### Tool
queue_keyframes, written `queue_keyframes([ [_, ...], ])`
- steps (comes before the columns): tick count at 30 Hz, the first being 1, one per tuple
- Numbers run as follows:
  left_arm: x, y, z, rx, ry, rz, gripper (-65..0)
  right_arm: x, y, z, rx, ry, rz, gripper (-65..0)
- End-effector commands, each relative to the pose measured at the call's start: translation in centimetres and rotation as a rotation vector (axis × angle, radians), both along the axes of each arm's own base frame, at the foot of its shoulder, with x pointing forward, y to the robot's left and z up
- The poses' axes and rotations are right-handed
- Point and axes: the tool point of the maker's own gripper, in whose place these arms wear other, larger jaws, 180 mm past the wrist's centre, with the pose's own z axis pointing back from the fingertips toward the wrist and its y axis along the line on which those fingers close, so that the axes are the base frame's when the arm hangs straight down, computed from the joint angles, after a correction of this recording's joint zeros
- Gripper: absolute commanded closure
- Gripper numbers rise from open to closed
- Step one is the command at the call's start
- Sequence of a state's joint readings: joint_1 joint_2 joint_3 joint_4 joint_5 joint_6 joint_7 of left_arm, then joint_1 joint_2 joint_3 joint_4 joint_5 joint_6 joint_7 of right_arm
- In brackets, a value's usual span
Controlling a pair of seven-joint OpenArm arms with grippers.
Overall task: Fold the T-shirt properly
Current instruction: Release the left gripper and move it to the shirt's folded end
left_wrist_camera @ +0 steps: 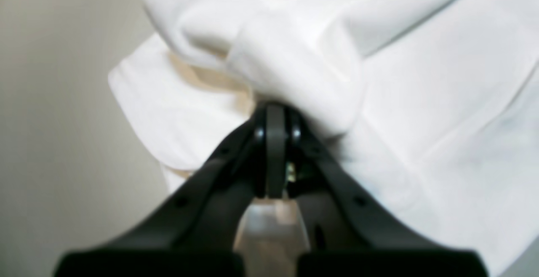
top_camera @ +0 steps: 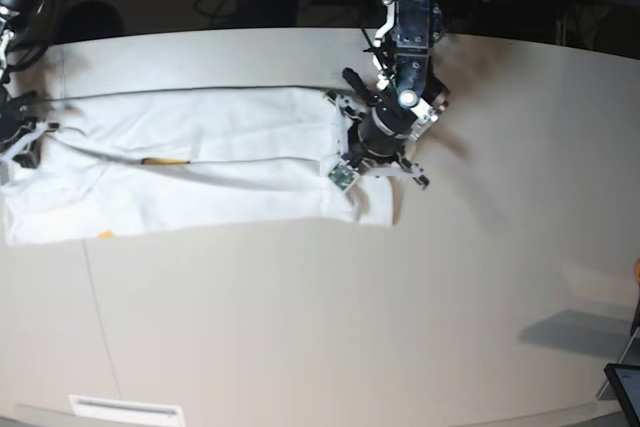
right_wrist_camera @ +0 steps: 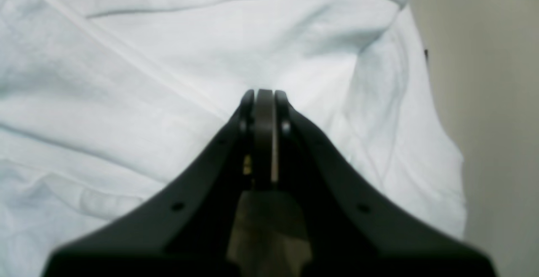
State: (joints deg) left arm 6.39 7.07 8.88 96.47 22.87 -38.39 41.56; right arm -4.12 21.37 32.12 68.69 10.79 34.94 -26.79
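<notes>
The white T-shirt (top_camera: 200, 167) lies as a long folded band across the table's left half, plain side up. A sliver of orange print (top_camera: 165, 160) peeks from a fold. My left gripper (top_camera: 372, 162) is at the band's right end. In the left wrist view it (left_wrist_camera: 276, 108) is shut, with a bunched fold of the shirt (left_wrist_camera: 294, 66) pinched at its tips. My right gripper (top_camera: 22, 139) is at the band's left end. In the right wrist view it (right_wrist_camera: 264, 94) is shut low on the cloth (right_wrist_camera: 168, 58), where a seam runs into its tips.
The grey table (top_camera: 450, 277) stretches in front and to the right of the shirt. A white label (top_camera: 125, 410) sits at its front edge. A dark device (top_camera: 625, 387) shows at the front right corner. Cables and equipment lie behind the back edge.
</notes>
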Motion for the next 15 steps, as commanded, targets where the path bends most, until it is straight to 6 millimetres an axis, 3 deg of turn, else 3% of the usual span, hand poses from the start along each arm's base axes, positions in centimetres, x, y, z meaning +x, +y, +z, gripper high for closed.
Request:
queue_keyframes([
  [1,-1.0,-0.3,-1.6,0.045,0.073,-0.028,0.0,-1.4,-1.8,-0.9,-0.051,0.089,-0.022,-0.9],
  [7,-0.2,-0.6,-2.0,0.068,0.082,-0.030,0.0,-1.2,-5.4,-1.3,-0.038,0.086,-0.079,-0.9],
  [15,0.2,0.5,-1.3,0.111,0.081,-0.010,0.0,-0.4,-7.6,-0.9,-0.030,0.068,-0.123,-0.9],
])
